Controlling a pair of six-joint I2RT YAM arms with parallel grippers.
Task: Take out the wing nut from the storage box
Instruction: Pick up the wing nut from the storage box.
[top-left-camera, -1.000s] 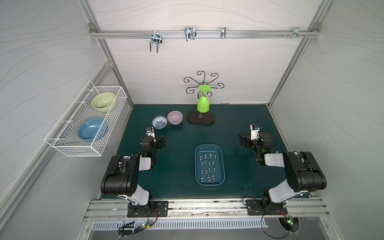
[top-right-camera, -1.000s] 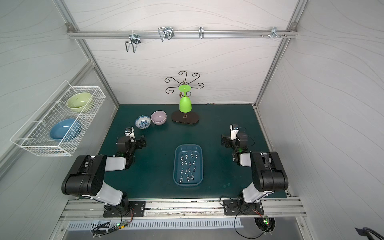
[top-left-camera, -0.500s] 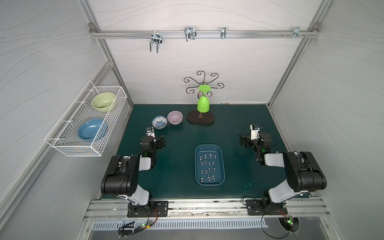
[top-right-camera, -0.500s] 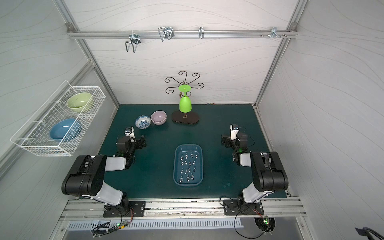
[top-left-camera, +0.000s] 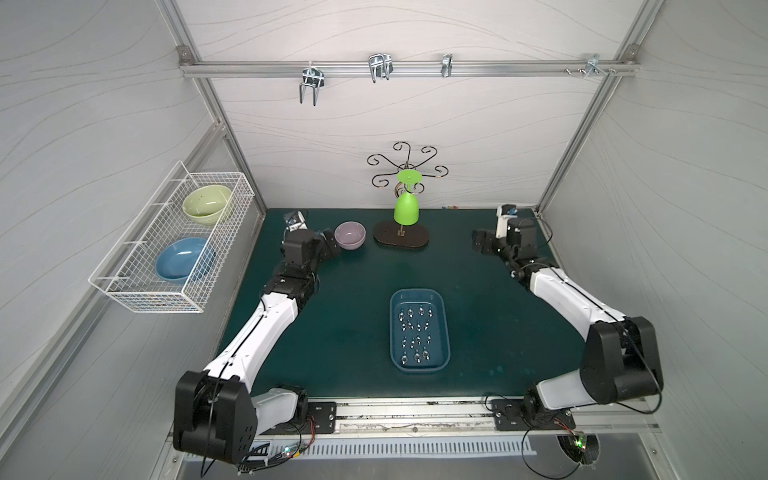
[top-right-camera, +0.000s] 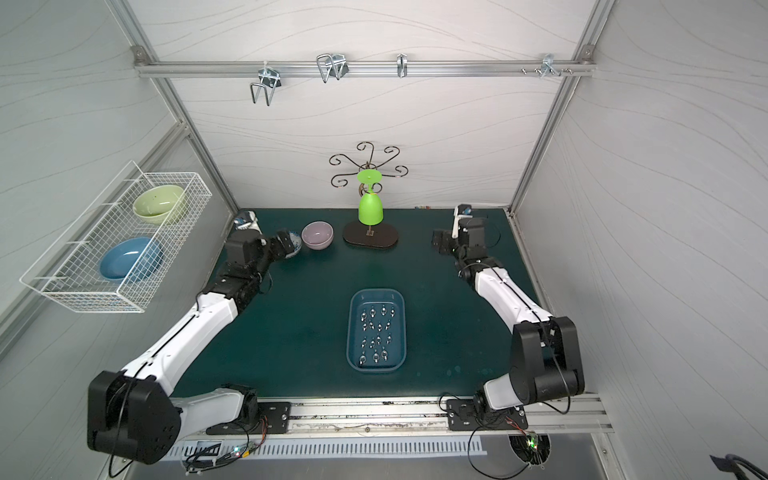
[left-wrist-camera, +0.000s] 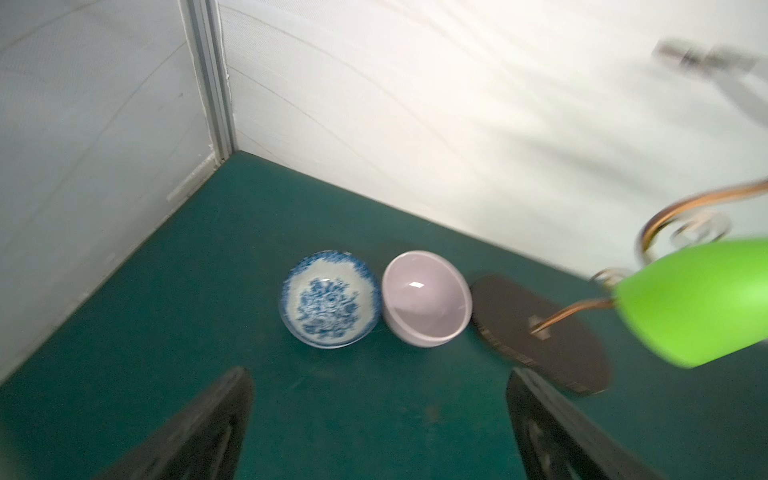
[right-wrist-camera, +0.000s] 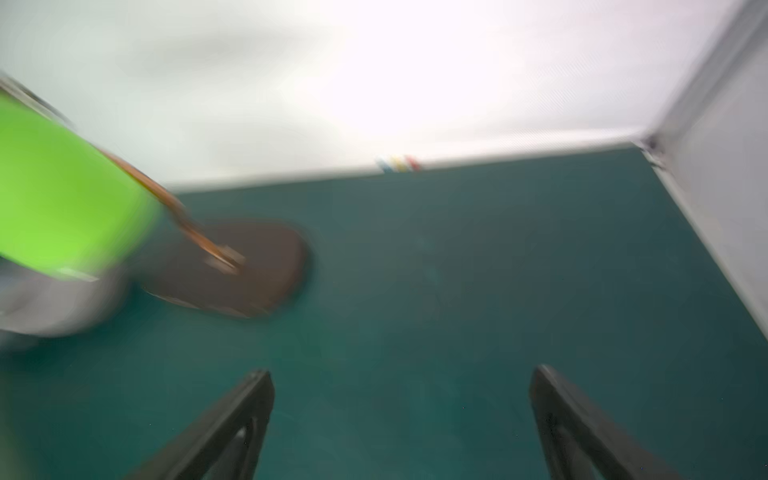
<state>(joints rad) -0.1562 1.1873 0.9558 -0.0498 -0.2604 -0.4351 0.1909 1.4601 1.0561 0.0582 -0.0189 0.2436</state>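
The storage box is a shallow blue tub in the front middle of the green table. Several small metal wing nuts lie in rows inside it. My left gripper is open and empty at the back left, far from the box. It points at two bowls. My right gripper is open and empty at the back right, over bare mat. Neither wrist view shows the box.
A blue-patterned bowl and a lilac bowl stand just ahead of the left gripper. A green goblet hangs upside down on a wire stand with a dark oval base. A white wire basket is on the left wall.
Both arms have stretched out from their folded pose. Each gripper has moved toward the back of the table. Both stay open and the box has not moved.
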